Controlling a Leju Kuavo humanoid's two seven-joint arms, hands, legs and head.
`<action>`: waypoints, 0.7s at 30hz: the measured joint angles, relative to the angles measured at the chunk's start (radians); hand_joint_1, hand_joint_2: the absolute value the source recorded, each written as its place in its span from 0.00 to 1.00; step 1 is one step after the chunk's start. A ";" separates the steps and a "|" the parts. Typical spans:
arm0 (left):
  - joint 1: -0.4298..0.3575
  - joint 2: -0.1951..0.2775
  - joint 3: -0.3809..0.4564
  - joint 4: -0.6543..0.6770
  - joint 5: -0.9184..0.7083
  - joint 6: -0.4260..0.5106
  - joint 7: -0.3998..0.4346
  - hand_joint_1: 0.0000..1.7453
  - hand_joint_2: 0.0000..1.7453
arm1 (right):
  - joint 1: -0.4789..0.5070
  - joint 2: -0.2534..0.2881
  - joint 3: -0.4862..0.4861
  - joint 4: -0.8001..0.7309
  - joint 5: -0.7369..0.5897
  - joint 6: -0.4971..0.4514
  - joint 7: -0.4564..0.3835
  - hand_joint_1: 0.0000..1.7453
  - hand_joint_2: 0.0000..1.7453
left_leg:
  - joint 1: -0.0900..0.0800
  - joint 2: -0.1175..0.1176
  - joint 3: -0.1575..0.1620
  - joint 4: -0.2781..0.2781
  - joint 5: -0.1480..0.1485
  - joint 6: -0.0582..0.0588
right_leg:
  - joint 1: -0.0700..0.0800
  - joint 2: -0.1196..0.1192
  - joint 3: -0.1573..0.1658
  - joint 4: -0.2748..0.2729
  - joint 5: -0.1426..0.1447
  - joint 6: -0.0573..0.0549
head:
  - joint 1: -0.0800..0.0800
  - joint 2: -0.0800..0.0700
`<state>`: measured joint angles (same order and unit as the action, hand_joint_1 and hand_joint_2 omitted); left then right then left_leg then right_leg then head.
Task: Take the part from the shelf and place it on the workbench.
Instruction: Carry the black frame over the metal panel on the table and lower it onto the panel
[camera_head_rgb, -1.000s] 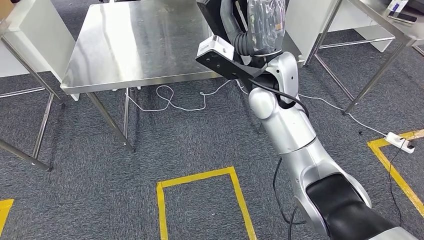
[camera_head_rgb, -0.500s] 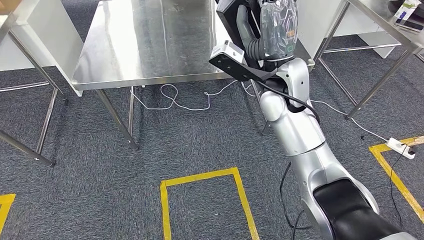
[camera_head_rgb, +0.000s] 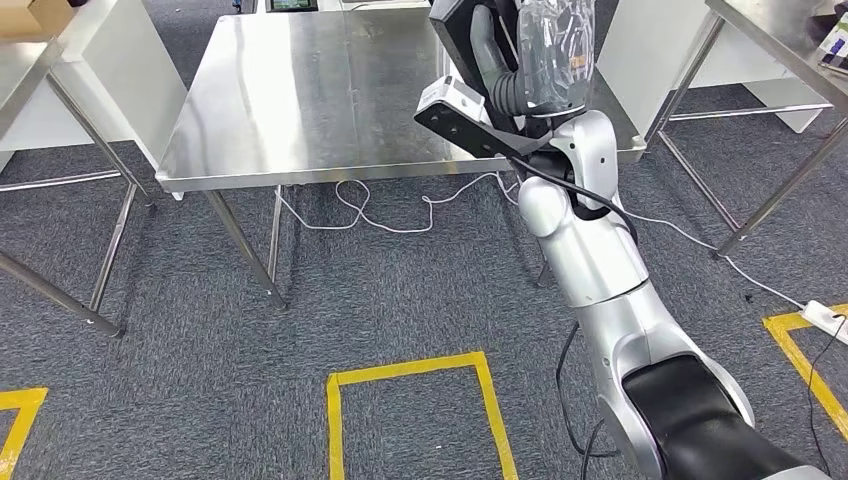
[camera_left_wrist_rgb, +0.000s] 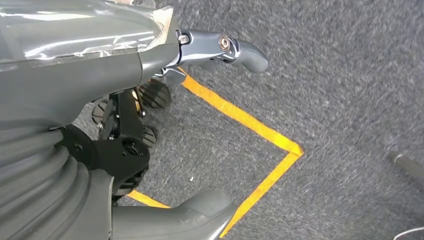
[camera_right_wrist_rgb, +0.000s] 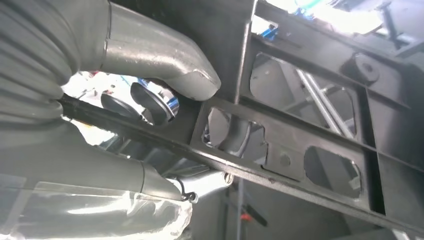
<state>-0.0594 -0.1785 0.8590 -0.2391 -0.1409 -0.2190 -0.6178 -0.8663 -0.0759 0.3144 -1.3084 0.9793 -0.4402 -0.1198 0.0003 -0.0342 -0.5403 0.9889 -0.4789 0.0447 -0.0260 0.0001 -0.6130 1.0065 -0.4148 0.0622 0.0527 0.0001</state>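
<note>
Now, from the yellow floor square (camera_head_rgb: 410, 410) at six o'clock up the right arm to twelve, the right hand (camera_head_rgb: 520, 70) grips the black part (camera_head_rgb: 462, 30) above the steel counter (camera_head_rgb: 330, 90); better to lower it level before letting go.

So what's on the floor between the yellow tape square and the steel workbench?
In the head view, grey carpet and a looping white cable lie between the yellow tape square and the workbench.
</note>
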 joint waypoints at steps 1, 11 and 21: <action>-0.001 0.001 0.000 0.000 -0.001 0.000 -0.001 0.00 1.00 | -0.001 0.003 0.000 0.004 0.002 0.000 -0.001 1.00 1.00 | -0.001 -0.001 0.000 0.004 -0.008 -0.005 | 0.003 0.002 0.004 -0.002 -0.007 -0.012 | -0.001 0.000; -0.001 0.001 0.000 0.000 -0.002 0.000 -0.003 0.00 1.00 | -0.004 0.023 -0.001 0.018 0.003 0.000 -0.001 1.00 1.00 | 0.006 0.033 -0.250 0.301 -0.013 -0.020 | 0.013 0.008 0.101 -0.003 -0.102 -0.068 | -0.006 0.000; -0.001 0.006 0.011 -0.001 0.006 0.002 -0.009 0.00 1.00 | -0.020 0.048 0.000 0.046 0.007 -0.010 -0.021 1.00 1.00 | -0.035 0.032 -0.026 -0.099 0.124 0.095 | 0.026 0.004 0.125 0.104 -0.069 -0.010 | -0.005 0.000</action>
<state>-0.0602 -0.1723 0.8703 -0.2401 -0.1349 -0.2166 -0.6271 -0.8863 -0.0276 0.3140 -1.2627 0.9862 -0.4500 -0.1406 -0.0346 -0.0026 -0.5665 0.8894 -0.3552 0.1400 -0.0004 0.0038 -0.4879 1.1100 -0.4834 0.0526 0.0477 0.0003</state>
